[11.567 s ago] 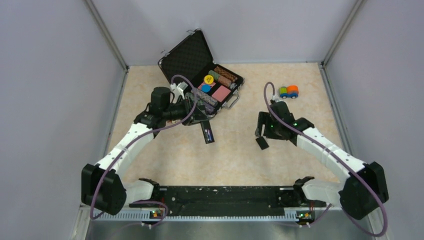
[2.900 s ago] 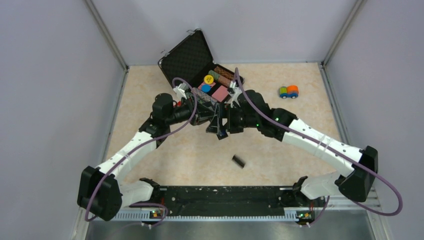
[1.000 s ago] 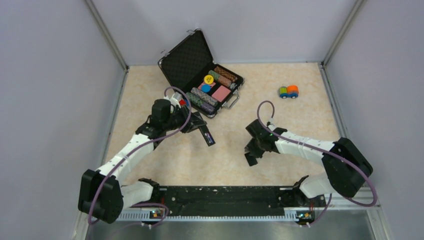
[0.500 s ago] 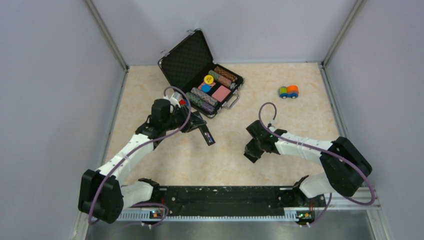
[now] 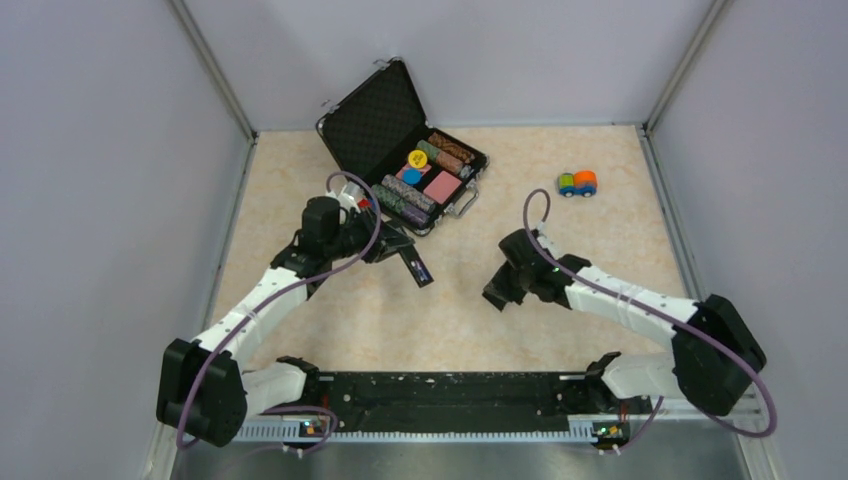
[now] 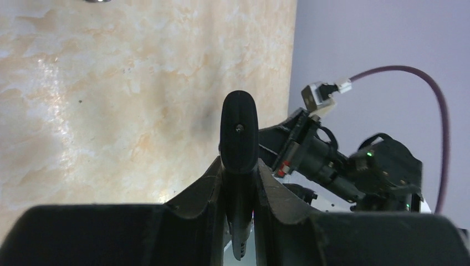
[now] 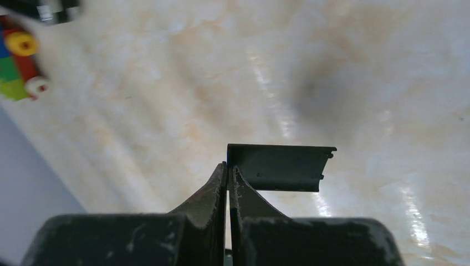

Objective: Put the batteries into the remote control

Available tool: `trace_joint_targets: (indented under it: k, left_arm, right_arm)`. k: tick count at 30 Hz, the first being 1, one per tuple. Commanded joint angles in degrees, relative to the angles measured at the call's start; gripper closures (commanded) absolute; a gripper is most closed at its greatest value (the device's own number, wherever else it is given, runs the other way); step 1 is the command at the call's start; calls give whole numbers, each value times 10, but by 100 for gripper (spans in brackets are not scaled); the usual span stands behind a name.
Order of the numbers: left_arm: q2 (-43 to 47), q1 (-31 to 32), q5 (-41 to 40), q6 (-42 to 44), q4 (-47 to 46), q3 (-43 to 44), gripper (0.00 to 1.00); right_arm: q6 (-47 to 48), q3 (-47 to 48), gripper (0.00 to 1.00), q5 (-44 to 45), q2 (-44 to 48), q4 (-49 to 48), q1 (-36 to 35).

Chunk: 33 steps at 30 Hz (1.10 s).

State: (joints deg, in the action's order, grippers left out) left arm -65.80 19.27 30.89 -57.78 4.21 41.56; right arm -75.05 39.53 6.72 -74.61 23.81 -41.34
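My left gripper (image 5: 397, 250) (image 6: 239, 166) is shut on the remote control (image 5: 417, 269) (image 6: 239, 127), a slim black bar that sticks out past the fingertips, held edge-on between the jaws. My right gripper (image 5: 496, 297) (image 7: 228, 166) is shut on the left edge of the small flat black cover piece (image 7: 280, 166), which hangs just above the table. In the top view the two grippers are about a hand's length apart. The batteries show in the remote's open compartment in the top view.
An open black case of poker chips (image 5: 405, 150) stands behind the left gripper. A small colourful toy car (image 5: 577, 183) (image 7: 21, 66) sits at the back right. The right arm (image 6: 343, 166) shows beyond the remote in the left wrist view.
The right gripper has closed on the cover piece and moved slightly to the left. The left arm and the remote have stayed put.
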Motion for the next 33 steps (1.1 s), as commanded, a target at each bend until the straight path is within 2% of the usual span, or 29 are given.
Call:
trace_joint_targets:
  k: [1, 8, 14, 20, 29, 33]
  left_arm:
    - [16, -2, 11, -51, -94, -5, 100]
    - [32, 0, -19, -144, -255, -46, 100]
    - [30, 13, -78, -214, -427, -89, 100]
    - [11, 54, -132, -277, -555, -103, 100]
    - [29, 81, -186, -316, -599, -101, 100]
    - [51, 85, -195, -327, -566, -93, 100]
  right_arm:
    - [78, 60, 100, -17, 87, -27, 6]
    - [147, 126, 100, -63, 165, -80, 6]
    - [177, 157, 100, -184, 183, -247, 5]
    - [121, 190, 100, -284, 149, -390, 6]
    - [23, 188, 100, -300, 132, -465, 0]
    - [4, 180, 100, -279, 135, -480, -10]
